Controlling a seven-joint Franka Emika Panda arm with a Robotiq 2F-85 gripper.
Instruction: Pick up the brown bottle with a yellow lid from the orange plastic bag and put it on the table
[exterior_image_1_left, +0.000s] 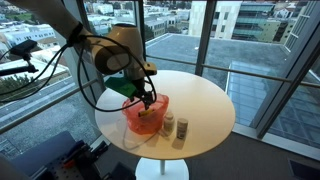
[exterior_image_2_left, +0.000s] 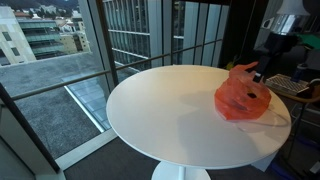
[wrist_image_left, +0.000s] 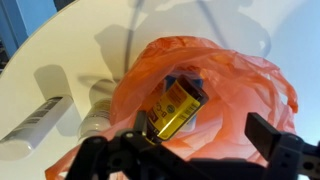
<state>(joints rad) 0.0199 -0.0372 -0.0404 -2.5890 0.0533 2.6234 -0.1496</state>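
Note:
The orange plastic bag lies open on the round white table. It also shows in both exterior views. Inside it lies a brown bottle with a yellow label, tilted, its lower end hidden behind my left finger. My gripper is open, directly above the bag's mouth, with the bottle beside the left finger and the right finger well apart. In both exterior views the gripper hovers at the top of the bag.
Two small bottles stand on the table next to the bag; in the wrist view they appear as a white tube and a white bottle. Glass walls surround the table.

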